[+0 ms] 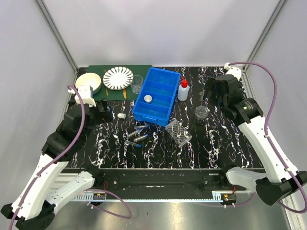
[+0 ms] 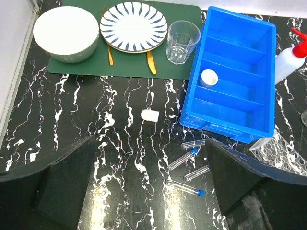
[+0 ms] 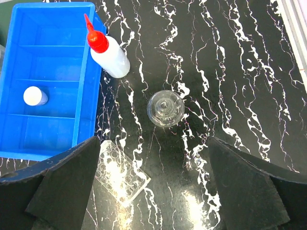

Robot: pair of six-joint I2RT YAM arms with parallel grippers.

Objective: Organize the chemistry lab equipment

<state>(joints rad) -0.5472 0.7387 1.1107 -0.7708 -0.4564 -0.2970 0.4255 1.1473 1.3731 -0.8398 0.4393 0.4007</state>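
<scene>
Wide apart stand the two black fingers of the left claw (image 2: 151, 189), with nothing between them, above the left part of a black, white-veined marble-patterned surface (image 1: 216, 143). The right claw (image 3: 153, 191) is spread just as wide and also holds nothing, poised over the far right part.

Below the left claw lie four clear plastic tubes (image 2: 183, 158), blue caps showing on at least two. They are scattered loose on the near side of a big blue compartmented plastic bin (image 2: 230, 125). A small white cap-shaped piece (image 2: 150, 115) lies alone on the surface left of the bin. A small round white lid (image 2: 209, 77) sits inside one of the bin's middle compartments.

A white squeeze bottle with a red nozzle (image 3: 110, 55) stands upright just beside the bin's far right corner. Nearer and to its right, a small clear beaker (image 3: 165, 108) stands apart from the other items, below the right claw. A clear plastic tube rack (image 1: 178, 132) rests askew by the bin's near right corner.

At far left, a dark green mat (image 2: 129, 64) carries a cream bowl (image 2: 66, 31), a white plate with dark radiating stripes (image 2: 134, 26), gold-coloured cutlery (image 2: 151, 62) and a clear drinking glass (image 2: 182, 40) at the mat's right end, beside the bin.
</scene>
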